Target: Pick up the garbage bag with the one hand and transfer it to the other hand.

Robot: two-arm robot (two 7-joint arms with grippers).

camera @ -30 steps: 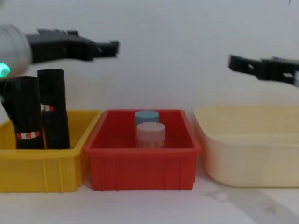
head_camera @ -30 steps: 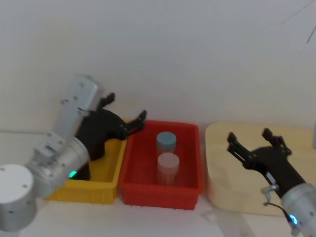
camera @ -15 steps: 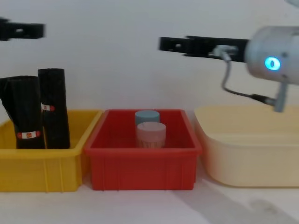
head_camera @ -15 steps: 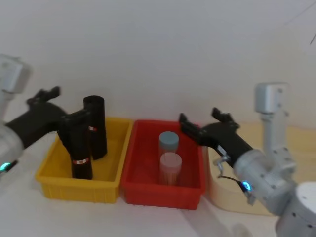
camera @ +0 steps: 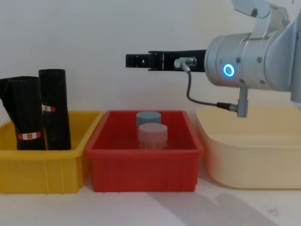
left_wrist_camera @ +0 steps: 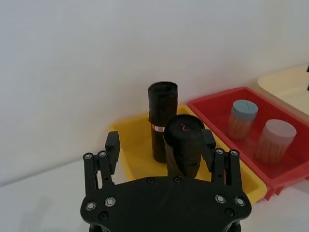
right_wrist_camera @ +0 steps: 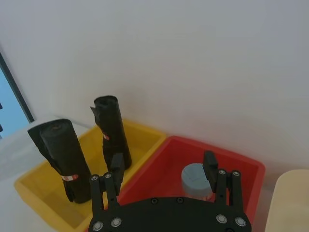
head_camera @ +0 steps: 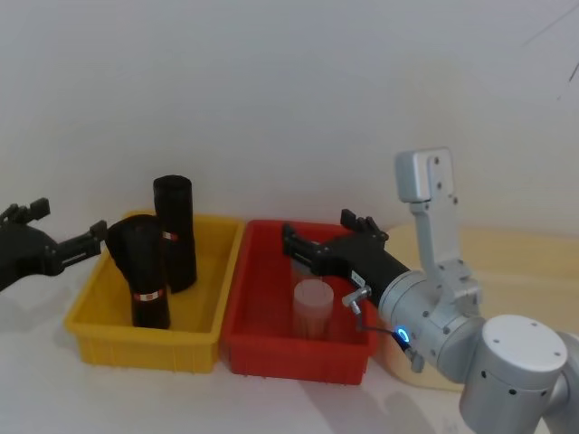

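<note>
The garbage bag (head_camera: 145, 276), a black roll with a white band and an orange-red square, leans in the yellow bin (head_camera: 145, 345) beside a taller black roll (head_camera: 174, 231). It also shows in the chest view (camera: 26, 120) and both wrist views (left_wrist_camera: 183, 145) (right_wrist_camera: 60, 150). The one hand, my green-lit left gripper (head_camera: 68, 221), hovers open left of the yellow bin, level with the bag's top and apart from it. The other hand, my blue-lit right gripper (head_camera: 318, 231) (camera: 141, 61), hangs open above the red bin (head_camera: 289, 357), pointing toward the rolls.
The red bin holds a pink-lidded jar (camera: 152, 134) and a blue-lidded jar (camera: 148, 117) behind it. A cream tub (camera: 249, 155) stands to the right. A white wall runs close behind all three containers.
My left gripper has drawn back from over the yellow bin to its left side. My right gripper has swung left from above the cream tub to above the red bin.
</note>
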